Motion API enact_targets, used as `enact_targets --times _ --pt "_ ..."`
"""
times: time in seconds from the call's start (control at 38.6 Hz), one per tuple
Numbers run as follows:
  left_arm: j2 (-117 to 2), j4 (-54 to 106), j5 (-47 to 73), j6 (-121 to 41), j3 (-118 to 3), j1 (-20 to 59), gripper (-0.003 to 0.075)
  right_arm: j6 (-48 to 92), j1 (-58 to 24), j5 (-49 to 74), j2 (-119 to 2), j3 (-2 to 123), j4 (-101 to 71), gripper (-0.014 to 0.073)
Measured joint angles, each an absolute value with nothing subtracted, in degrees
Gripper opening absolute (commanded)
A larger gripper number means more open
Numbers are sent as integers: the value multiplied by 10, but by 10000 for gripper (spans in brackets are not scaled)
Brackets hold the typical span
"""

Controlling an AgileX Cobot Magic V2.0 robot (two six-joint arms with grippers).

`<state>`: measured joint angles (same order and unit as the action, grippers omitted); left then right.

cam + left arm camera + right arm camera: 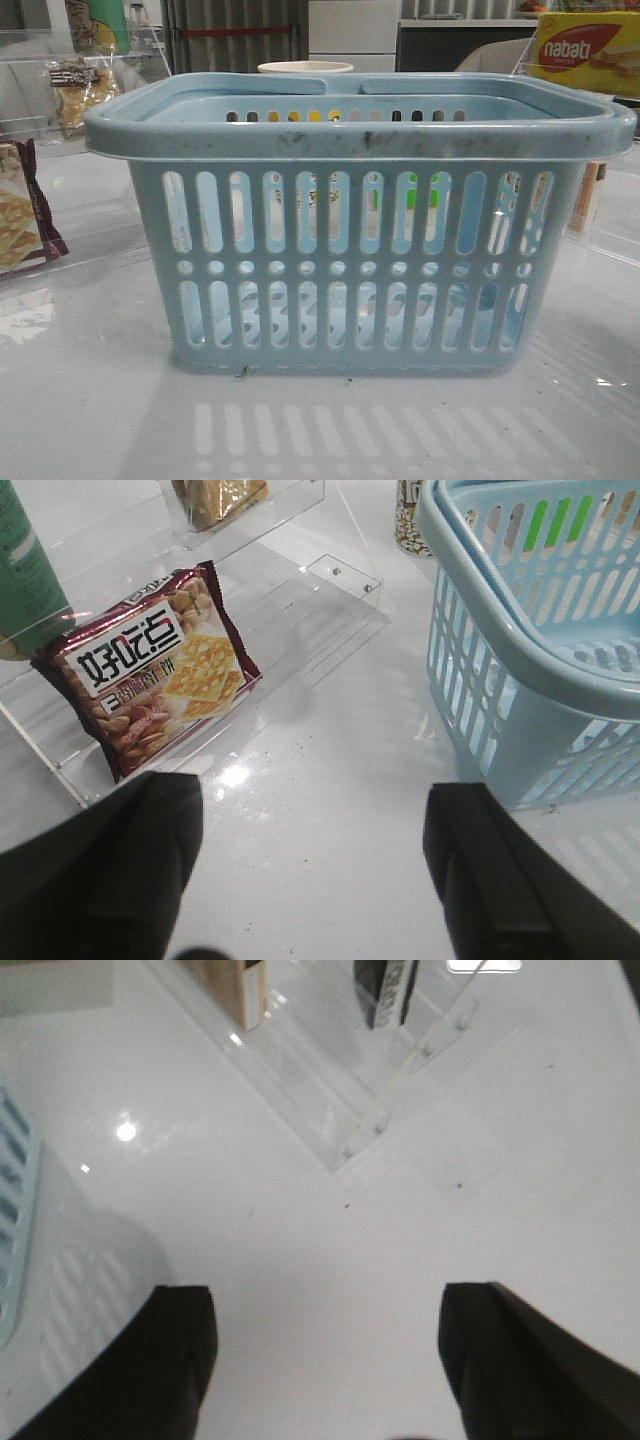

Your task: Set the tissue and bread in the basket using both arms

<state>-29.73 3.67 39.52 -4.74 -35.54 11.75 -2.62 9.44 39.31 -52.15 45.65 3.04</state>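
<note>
The light-blue basket (360, 220) stands in the middle of the white table (90, 400) and fills most of the front view, blocking much of what lies behind it; only the rim of a pale cup (305, 68) shows above its far edge. To the left, a maroon-edged cracker packet (150, 670) leans in a clear acrylic shelf (330, 590), with a green container (25, 570) just beside it, and higher on that rack sits the bread (80, 90), a clear packet of golden-brown pieces with a dark label. At the right rear a yellow nabati box (585, 50) rests on another clear stand. A dark pack (385, 990) stands in the acrylic shelf in the right wrist view; whether it is the tissue cannot be told. The left gripper (315, 865) hangs over bare table between the cracker packet and the basket, jaws spread wide, holding nothing. The right gripper (330, 1355) also hovers above bare table, just beside the basket's wall, jaws wide apart and empty.
</note>
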Motion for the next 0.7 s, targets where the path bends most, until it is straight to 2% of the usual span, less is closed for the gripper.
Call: enact_targets --times 0.31,0.7 --pt "-297 37 394 -47 -355 117 526 -27 138 363 -692 585 35 573" --pt "-297 37 394 -47 -355 117 526 -4 138 448 -907 772 23 573"
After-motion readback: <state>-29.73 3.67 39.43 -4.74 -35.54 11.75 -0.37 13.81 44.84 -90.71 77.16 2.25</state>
